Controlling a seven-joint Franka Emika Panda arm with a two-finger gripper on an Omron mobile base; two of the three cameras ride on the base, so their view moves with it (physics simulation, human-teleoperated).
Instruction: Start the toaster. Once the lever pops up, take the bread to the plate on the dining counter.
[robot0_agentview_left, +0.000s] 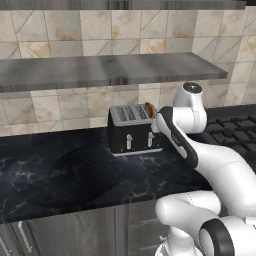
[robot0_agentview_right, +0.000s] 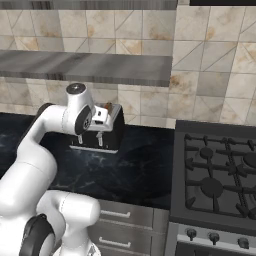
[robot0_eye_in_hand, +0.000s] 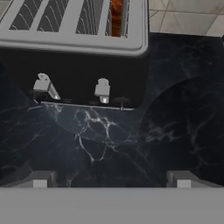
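Hand spread wide, gripping nothing, hovering just before toaster on black table; bread sitting in rightmost slot.

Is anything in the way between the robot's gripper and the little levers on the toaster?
No. In the hand view the open gripper looks straight at the toaster and its two levers, with just bare black worktop between them. The bread sits in the rightmost slot.
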